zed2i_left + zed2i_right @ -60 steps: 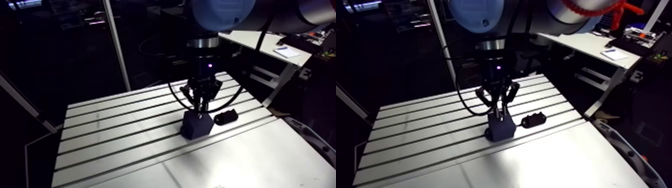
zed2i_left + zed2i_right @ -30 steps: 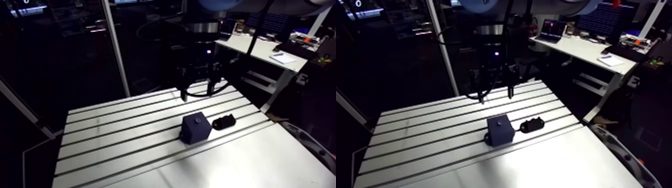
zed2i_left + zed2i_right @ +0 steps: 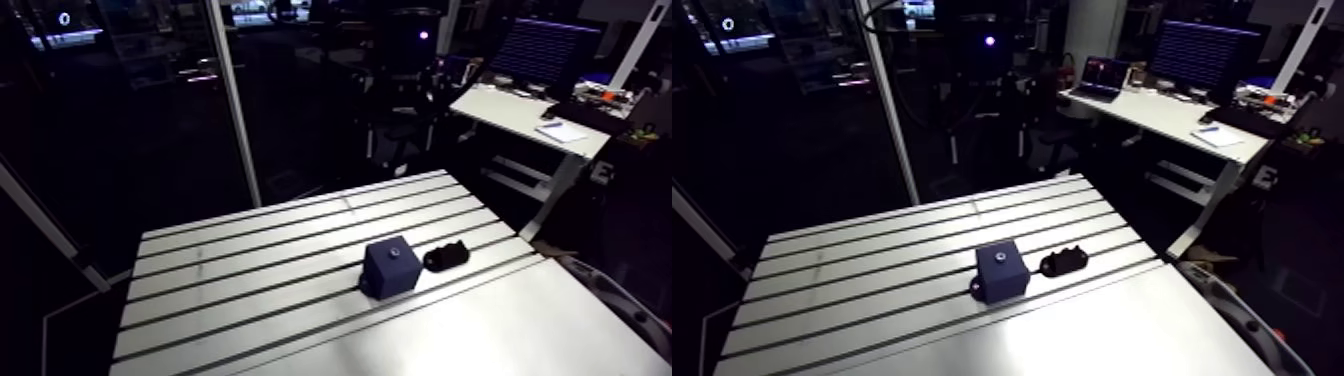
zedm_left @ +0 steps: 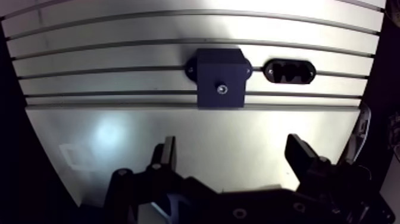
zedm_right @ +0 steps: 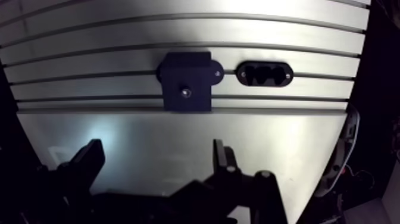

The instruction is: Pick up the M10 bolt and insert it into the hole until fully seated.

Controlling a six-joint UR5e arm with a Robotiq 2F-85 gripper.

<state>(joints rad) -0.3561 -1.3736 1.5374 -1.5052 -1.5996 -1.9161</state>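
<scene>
A dark blue block (image 4: pixel 220 77) stands on the slotted aluminium table (image 3: pixel 240 255). The small metal head of the bolt (image 4: pixel 221 89) sits in the hole in the block's top face, also visible in the arm view as a pale dot (image 3: pixel 395 252). My gripper (image 4: pixel 232 152) hangs high above the table, well clear of the block. Its two fingers (image 4: pixel 168 152) stand wide apart with nothing between them. The block lies ahead of the fingers in the wrist view.
A black oval holder (image 4: pixel 290 71) with empty recesses lies just beside the block, on the same slot line. A smooth metal plate (image 3: pixel 500 330) covers the table's near part. The table's right edge drops off close past the holder.
The gripper, shut on the bolt at the block's top earlier, has opened and risen straight up, leaving the bolt in the block. The arm camera has lifted with it.
</scene>
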